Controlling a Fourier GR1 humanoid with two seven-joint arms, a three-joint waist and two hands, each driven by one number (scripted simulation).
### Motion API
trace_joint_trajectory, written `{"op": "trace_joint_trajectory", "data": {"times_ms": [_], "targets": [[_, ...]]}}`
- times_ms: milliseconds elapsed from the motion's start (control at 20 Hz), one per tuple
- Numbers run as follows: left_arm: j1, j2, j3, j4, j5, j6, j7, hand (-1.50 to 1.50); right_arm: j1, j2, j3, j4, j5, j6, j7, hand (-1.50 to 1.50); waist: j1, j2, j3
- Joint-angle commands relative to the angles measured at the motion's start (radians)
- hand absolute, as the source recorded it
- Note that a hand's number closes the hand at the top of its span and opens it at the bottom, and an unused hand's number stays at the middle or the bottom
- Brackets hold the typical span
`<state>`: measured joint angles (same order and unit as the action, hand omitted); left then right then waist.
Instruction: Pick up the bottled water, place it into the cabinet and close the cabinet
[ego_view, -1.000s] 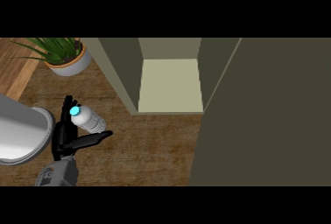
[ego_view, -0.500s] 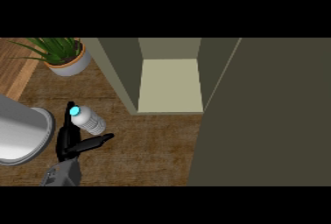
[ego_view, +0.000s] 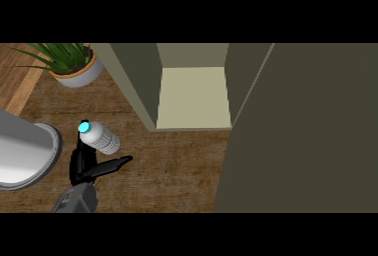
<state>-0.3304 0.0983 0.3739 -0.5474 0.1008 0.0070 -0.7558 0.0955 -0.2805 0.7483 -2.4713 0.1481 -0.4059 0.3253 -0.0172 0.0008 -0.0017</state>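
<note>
Low at the view's left, one bottled water (ego_view: 101, 138) stood over the wooden bench (ego_view: 170, 165), between the open fingers and thumb of the one robot hand (ego_view: 90, 164) in view, which reached it from below. One open cabinet (ego_view: 193, 97) stood up and to its right, one potted plant (ego_view: 71, 64) beyond, one grey round vessel (ego_view: 22, 156) at left.

The brown wood-grained desk (ego_view: 173, 165) was seen from above. A potted plant (ego_view: 70, 65) was set at its far left, and a large grey round vessel (ego_view: 18, 155) at its left edge.
</note>
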Motion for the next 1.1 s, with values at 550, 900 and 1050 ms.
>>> {"op": "trace_joint_trajectory", "data": {"times_ms": [550,900,1050], "targets": [[-0.101,0.023,0.039,0.177,0.083,-0.140,-0.120,1.50,0.062,-0.030,0.053,-0.072,0.110,-0.031,-0.008,-1.50,0.003,-0.001,0.001],[-0.089,-0.026,0.002,0.156,0.085,-0.174,-0.138,1.50,0.040,-0.049,0.010,-0.054,0.058,-0.015,-0.027,-1.50,0.009,-0.002,0.002],[-0.021,-0.075,-0.064,0.111,0.037,-0.193,-0.186,1.50,0.005,-0.028,0.032,-0.103,0.108,-0.045,0.072,-1.50,0.011,-0.006,0.001]]}}
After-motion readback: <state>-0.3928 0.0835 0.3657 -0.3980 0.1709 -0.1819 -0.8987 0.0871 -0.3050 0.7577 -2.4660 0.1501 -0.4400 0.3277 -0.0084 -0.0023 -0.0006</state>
